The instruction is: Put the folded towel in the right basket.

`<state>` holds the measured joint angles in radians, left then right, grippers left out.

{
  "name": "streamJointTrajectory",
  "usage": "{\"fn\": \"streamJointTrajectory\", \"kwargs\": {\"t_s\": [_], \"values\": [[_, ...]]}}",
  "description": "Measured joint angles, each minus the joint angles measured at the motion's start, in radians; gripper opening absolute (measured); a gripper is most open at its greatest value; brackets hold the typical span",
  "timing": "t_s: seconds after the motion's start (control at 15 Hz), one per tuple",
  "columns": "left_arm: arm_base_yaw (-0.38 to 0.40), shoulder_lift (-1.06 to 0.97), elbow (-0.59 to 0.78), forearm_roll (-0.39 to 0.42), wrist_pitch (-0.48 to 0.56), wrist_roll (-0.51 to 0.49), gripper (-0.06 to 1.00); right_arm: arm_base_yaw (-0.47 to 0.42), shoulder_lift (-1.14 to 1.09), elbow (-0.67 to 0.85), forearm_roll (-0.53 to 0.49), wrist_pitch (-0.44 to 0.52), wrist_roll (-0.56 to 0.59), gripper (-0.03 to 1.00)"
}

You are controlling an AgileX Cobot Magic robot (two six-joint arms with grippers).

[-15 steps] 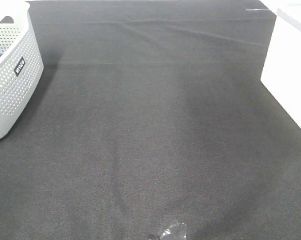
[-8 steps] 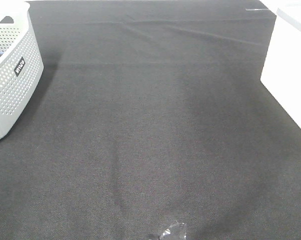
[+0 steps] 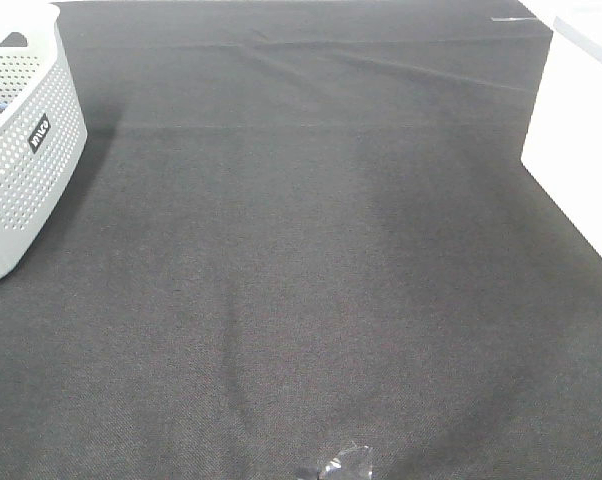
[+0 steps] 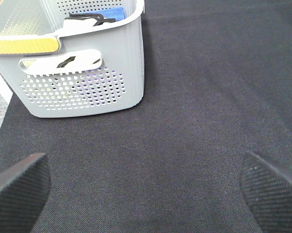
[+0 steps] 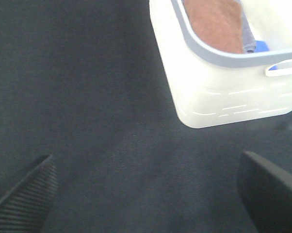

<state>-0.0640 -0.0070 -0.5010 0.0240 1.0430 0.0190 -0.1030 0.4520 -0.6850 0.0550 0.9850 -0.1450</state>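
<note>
At the near edge of the worktop (image 3: 301, 280), covered in dark cloth, a small crumpled scrap of clear plastic (image 3: 339, 465) lies on the fabric. The cloth runs bare across the middle, with a few faint creases toward the far side.

Neither arm shows from the high camera. In the left wrist view the left gripper (image 4: 146, 189) hangs above the cloth with its two ribbed pads spread wide, nothing between them. Beyond it stands the grey perforated basket (image 4: 121, 73), with a yellow strip along one rim, a blue cloth (image 4: 107, 12) and some black and white items inside. From the high camera this same basket (image 3: 26, 170) sits at the far left of the worktop.

The right gripper (image 5: 146, 194) is likewise spread wide and empty over the cloth. Past it sits the right basket (image 5: 219, 92), white with a grey-blue rim, and the folded towel (image 5: 214, 24), a rusty brown, lies inside it beside something blue. From the high camera only a white side of this basket (image 3: 581, 150) shows at the right edge.
</note>
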Motion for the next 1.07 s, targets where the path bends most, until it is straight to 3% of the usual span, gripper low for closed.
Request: {"fn": "streamJointTrajectory", "kwargs": {"t_s": [0.2, 0.4, 0.53, 0.93, 1.07], "values": [[0.000, 0.000, 0.000, 0.000, 0.000, 0.000, 0.99, 0.000, -0.209, 0.072, 0.019, -0.006, 0.026, 0.97], [0.000, 0.000, 0.000, 0.000, 0.000, 0.000, 0.99, 0.000, -0.431, 0.122, 0.014, 0.063, 0.100, 0.97], [0.000, 0.000, 0.000, 0.000, 0.000, 0.000, 0.99, 0.000, -0.455, 0.142, -0.016, 0.120, 0.122, 0.97], [0.000, 0.000, 0.000, -0.001, 0.000, 0.000, 0.99, 0.004, -0.455, 0.180, -0.104, 0.093, 0.198, 0.97], [0.000, 0.000, 0.000, -0.001, 0.000, 0.000, 0.99, 0.047, -0.455, 0.180, -0.111, 0.092, 0.199, 0.97]]}}
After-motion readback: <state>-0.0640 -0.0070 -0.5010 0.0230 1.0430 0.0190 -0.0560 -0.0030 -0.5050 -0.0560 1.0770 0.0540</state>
